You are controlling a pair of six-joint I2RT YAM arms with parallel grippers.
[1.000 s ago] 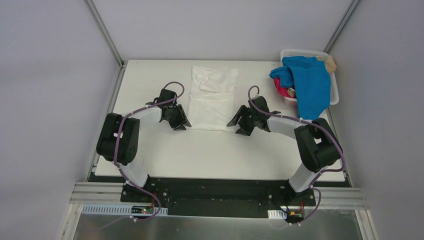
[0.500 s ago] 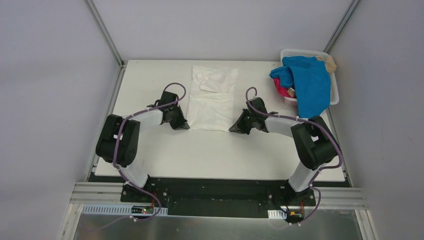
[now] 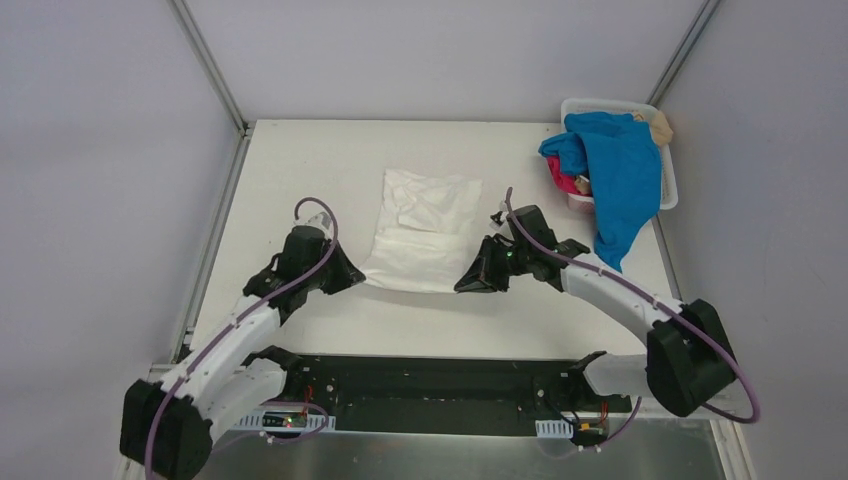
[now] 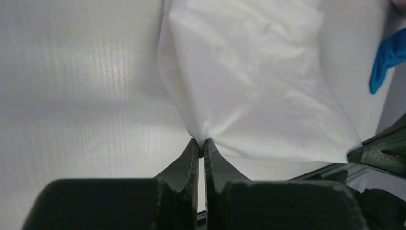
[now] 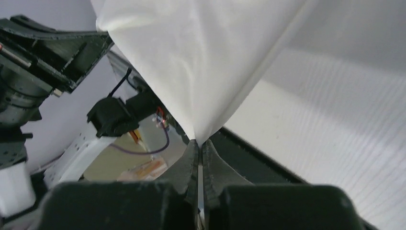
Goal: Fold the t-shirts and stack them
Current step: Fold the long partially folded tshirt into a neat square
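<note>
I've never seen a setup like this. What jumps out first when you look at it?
A white t-shirt lies in the middle of the table, with the left gripper and the right gripper each shut on one of its near corners. At the far right, a bright blue t-shirt spills over the rim of a white basket, with a pink t-shirt tucked beside it.

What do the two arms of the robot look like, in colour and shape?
Both arms, the left arm and the right arm, have white link shells with bulky black joints. A purple cable runs along each. The jaws are black, tapering to thin tips.
</note>
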